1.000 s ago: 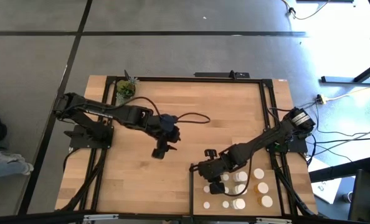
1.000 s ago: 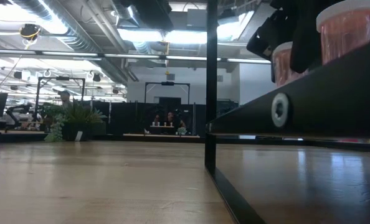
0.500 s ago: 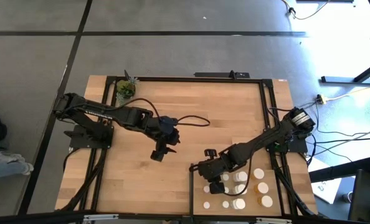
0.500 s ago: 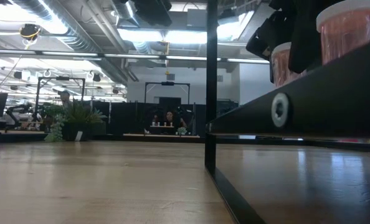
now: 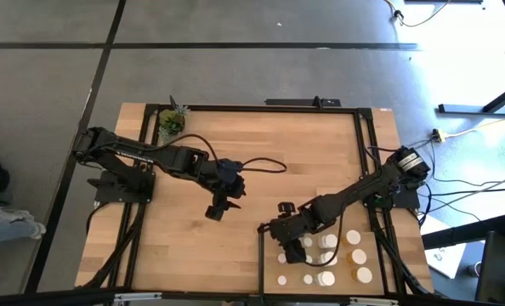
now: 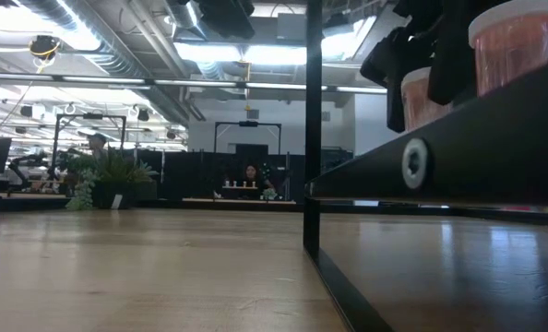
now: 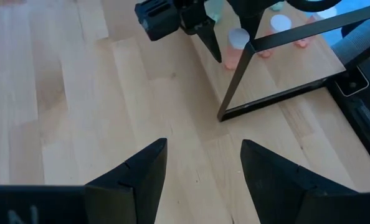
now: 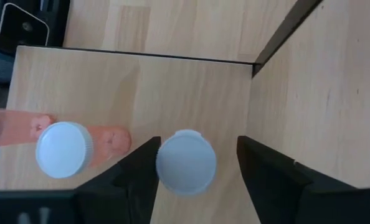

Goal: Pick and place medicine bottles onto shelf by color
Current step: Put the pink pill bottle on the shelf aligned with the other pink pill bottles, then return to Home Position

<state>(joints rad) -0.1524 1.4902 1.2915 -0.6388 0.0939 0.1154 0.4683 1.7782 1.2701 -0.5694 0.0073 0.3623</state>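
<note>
The shelf [image 5: 269, 265] is a light-wood panel at the table's near right, raised on a black frame [image 6: 458, 152]. Several white-capped medicine bottles [image 5: 354, 255] stand on it. My right gripper [image 5: 290, 241] hangs over the shelf's far left corner, open. An orange-bodied bottle with a white cap [image 8: 186, 163] stands upright on the shelf between its fingers and also shows in the low view [image 6: 422, 92]. A second orange bottle [image 8: 61, 149] stands close beside it. My left gripper [image 5: 216, 211] hovers open over the bare middle of the table [image 7: 203, 174]. My right gripper points steeply down, its fingers on either side of the orange bottle's cap [image 8: 186, 163]. One finger [image 8: 260, 171] stands clear of the cap. The other finger [image 8: 138, 168] lies right at the cap's edge, and I cannot tell whether it touches. The bottle stands on the shelf.
A small potted plant [image 5: 171, 123] stands at the table's far left corner. The shelf's black upright post [image 6: 313, 129] rises at its corner. A taller orange bottle [image 6: 514, 46] stands farther along the shelf. People sit in the room beyond [image 6: 251, 175].
My right gripper has opened around the orange bottle. In the low view one finger has swung away from the bottle's side. The bottle stays upright on the shelf.
</note>
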